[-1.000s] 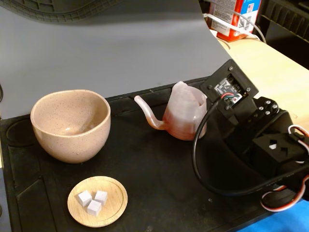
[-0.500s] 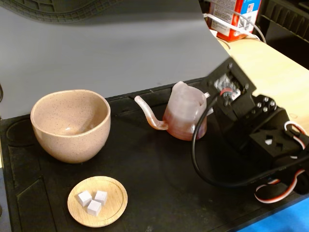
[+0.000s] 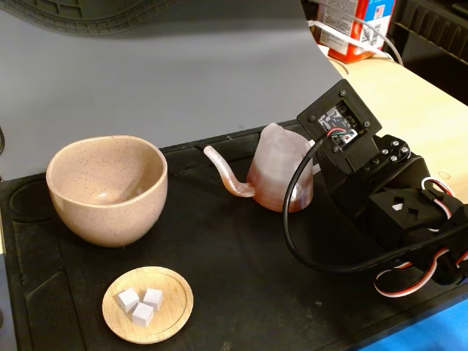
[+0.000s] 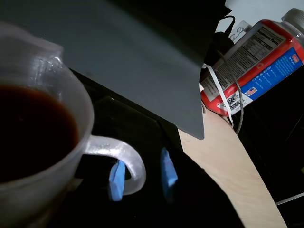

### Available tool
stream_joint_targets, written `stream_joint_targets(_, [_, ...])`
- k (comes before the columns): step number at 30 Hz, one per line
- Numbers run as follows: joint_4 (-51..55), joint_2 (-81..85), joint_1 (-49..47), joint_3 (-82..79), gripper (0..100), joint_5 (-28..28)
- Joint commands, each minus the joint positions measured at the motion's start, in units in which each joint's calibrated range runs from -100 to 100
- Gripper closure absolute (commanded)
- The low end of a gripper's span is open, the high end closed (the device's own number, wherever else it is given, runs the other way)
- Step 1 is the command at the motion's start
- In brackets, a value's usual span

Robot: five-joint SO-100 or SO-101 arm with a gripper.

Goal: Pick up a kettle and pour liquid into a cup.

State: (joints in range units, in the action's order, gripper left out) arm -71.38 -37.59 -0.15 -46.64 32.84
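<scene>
The kettle (image 3: 280, 170) stands upright on the black mat, right of centre in the fixed view, with its thin spout pointing left toward the cup (image 3: 107, 189). The cup is a large, empty speckled beige-pink bowl at the left. Reddish-brown liquid (image 4: 33, 133) fills the kettle and tints its lower body (image 3: 272, 191). My arm (image 3: 395, 208) reaches in from the right, and its wrist housing hides the fingers in the fixed view. In the wrist view my gripper (image 4: 142, 176) straddles the kettle's loop handle (image 4: 130, 159). One blue pad (image 4: 116, 180) is inside the loop and the other is outside, with a gap still showing.
A small wooden dish (image 3: 170, 318) with three white cubes sits front left. A grey board (image 3: 146, 73) stands behind the mat (image 3: 219, 248). A red labelled container (image 3: 358, 25), also in the wrist view (image 4: 256, 66), stands on the light wooden table (image 3: 409, 102) at the back right.
</scene>
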Motion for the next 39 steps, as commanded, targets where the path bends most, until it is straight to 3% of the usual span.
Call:
stream_joint_targets(1, [0.0, 0.4, 0.3, 1.8, 91, -0.2])
stream_joint_targets(4, [0.0, 0.4, 0.3, 1.8, 91, -0.2])
stream_joint_targets(7, [0.0, 0.4, 0.4, 2.0, 99, -0.2])
stream_joint_targets(24, [-0.3, 1.5, -0.3, 1.0, 99, 0.3])
stream_joint_targets(31, [2.9, 21.2, -1.0, -13.2, 99, 1.8])
stream_joint_targets(34, [17.0, 34.6, -4.9, -13.8, 99, 1.5])
stream_joint_targets(39, [26.9, 44.8, -4.9, -13.7, 99, 1.2])
